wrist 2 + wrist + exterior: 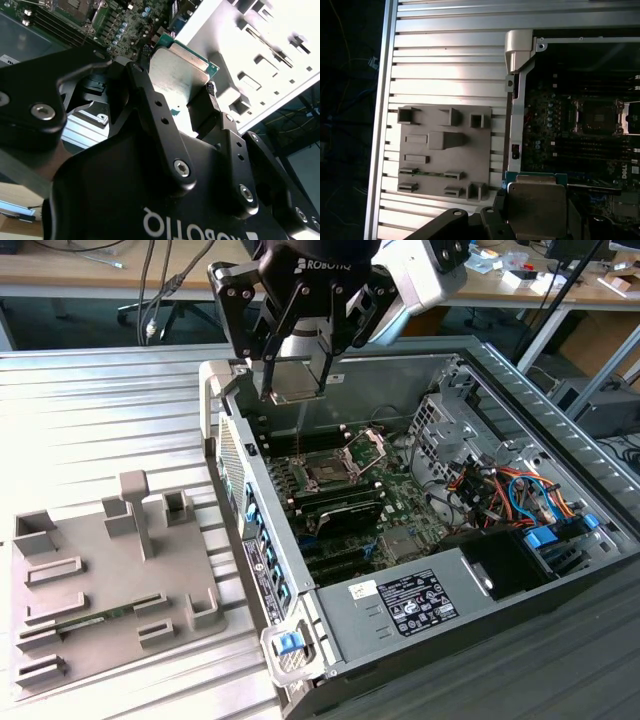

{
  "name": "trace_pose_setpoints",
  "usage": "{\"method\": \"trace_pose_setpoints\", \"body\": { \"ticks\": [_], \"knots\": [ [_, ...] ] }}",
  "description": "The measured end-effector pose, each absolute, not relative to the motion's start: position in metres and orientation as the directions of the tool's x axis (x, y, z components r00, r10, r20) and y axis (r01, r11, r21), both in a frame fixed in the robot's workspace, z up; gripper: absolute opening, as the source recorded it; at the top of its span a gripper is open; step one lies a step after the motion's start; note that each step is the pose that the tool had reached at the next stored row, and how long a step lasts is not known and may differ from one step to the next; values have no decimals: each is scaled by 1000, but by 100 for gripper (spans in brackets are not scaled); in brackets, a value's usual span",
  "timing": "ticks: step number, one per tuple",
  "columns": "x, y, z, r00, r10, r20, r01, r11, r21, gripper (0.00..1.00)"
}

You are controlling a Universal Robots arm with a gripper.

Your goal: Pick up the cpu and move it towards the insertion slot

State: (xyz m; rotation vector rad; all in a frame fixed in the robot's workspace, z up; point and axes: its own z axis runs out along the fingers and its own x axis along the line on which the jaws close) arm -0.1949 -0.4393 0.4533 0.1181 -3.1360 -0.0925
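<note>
One pale silver-topped, green-rimmed cpu (176,75) sits clamped in the tool (296,380) above the open computer case (540,405).

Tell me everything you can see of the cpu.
The cpu is a flat square chip with a dull silver metal top and a green rim. The gripper clamps its opposite edges, holding it in the air by the open computer case edge, apart from the insertion slot.

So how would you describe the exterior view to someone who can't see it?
A black pincer holds the cpu, a small silver square, over the edge of an open computer case, short of the insertion slot inside. A grey holder tray lies on the ribbed table at the exterior view's left.
</note>
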Motion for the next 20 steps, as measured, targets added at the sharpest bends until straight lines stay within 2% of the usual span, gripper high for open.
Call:
{"method": "trace_pose_setpoints", "body": {
  "ticks": [20],
  "knots": [
    [-170, -439, 445, -997, -75, 0, -75, 995, 59, 55]
  ]
}}
